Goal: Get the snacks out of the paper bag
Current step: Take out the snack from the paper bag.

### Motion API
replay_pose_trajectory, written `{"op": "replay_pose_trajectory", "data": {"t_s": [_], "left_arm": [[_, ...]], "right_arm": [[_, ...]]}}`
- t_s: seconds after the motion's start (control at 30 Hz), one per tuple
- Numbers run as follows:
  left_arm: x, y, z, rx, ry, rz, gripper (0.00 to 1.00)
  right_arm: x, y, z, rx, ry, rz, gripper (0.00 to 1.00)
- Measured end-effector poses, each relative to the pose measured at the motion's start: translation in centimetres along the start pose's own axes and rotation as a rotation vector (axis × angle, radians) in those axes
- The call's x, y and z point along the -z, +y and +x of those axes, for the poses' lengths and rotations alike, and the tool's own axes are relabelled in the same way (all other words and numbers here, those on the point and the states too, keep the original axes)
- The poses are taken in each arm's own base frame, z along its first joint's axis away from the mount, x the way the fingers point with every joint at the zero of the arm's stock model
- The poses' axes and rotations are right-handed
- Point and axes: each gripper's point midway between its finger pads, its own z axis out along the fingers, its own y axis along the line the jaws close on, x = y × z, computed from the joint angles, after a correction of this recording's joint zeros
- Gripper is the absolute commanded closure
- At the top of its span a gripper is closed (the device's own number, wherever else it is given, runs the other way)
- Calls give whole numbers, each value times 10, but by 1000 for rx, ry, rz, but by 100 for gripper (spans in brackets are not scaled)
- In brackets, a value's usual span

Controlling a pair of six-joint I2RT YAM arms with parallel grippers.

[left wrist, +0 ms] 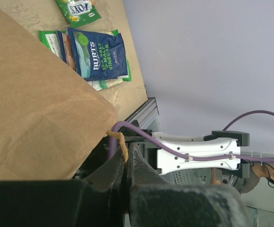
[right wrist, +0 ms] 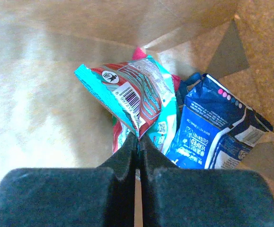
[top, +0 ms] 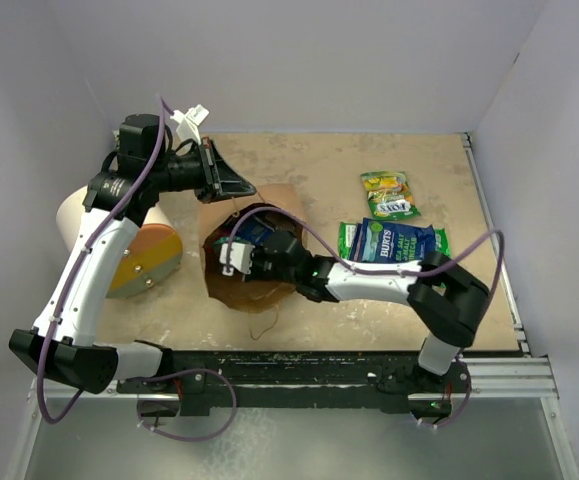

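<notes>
The brown paper bag (top: pixel 281 200) lies mid-table, its mouth facing the arms. My left gripper (top: pixel 235 189) (left wrist: pixel 125 152) is shut on the bag's twisted paper handle (left wrist: pixel 119 140), holding the mouth up. My right gripper (top: pixel 246 256) (right wrist: pixel 138 140) reaches inside the bag (right wrist: pixel 42 99) and is shut on the lower edge of a teal packet (right wrist: pixel 139 97). A blue packet (right wrist: pixel 217 127) stands just right of it, and a red-pink one (right wrist: pixel 139 53) peeks out behind. Outside, to the right, lie a green-yellow packet (top: pixel 389 194) (left wrist: pixel 78 10) and a dark blue packet (top: pixel 394 241) (left wrist: pixel 99 54) on top of a green-edged one (top: pixel 348 240).
A white cylinder with an orange-yellow round end (top: pixel 141 258) lies left of the bag, under my left arm. A metal rail (top: pixel 496 250) runs along the table's right edge. Grey walls close in the back and both sides. A loose handle loop (top: pixel 266 325) trails toward the near edge.
</notes>
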Motion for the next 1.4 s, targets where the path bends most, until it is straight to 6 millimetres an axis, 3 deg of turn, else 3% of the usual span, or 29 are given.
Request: {"op": "replay_pose_trajectory", "data": {"t_s": [0.17, 0.33, 0.53, 0.73, 0.87, 1.0, 1.1, 1.2, 1.33, 1.4], "left_arm": [[0, 0, 0, -1, -2, -2, 100], [0, 1, -1, -1, -4, -5, 100], [0, 3, -3, -2, -15, -15, 100], [-1, 6, -5, -6, -26, -31, 100], [-1, 8, -6, -6, -33, -40, 100], [0, 10, -8, -2, -38, -44, 100], [0, 10, -8, -2, -41, -47, 100], [0, 10, -8, 0, -42, -49, 100], [0, 10, -8, 1, -42, -48, 100], [0, 10, -8, 1, -42, -48, 100]], "right_arm": [[41, 6, -26, -41, -73, -76, 100], [90, 0, -62, -90, -169, -103, 100], [152, -16, -106, -120, -301, -92, 100], [200, -32, -139, -137, -343, -98, 100], [237, -48, -164, -124, -399, -72, 100], [281, -75, -180, -127, -471, 61, 100], [307, -108, -183, -158, -495, 239, 100], [323, -152, -171, -216, -449, 485, 100], [334, -210, -118, -292, -256, 798, 100], [336, -238, -74, -333, -126, 920, 100]]}}
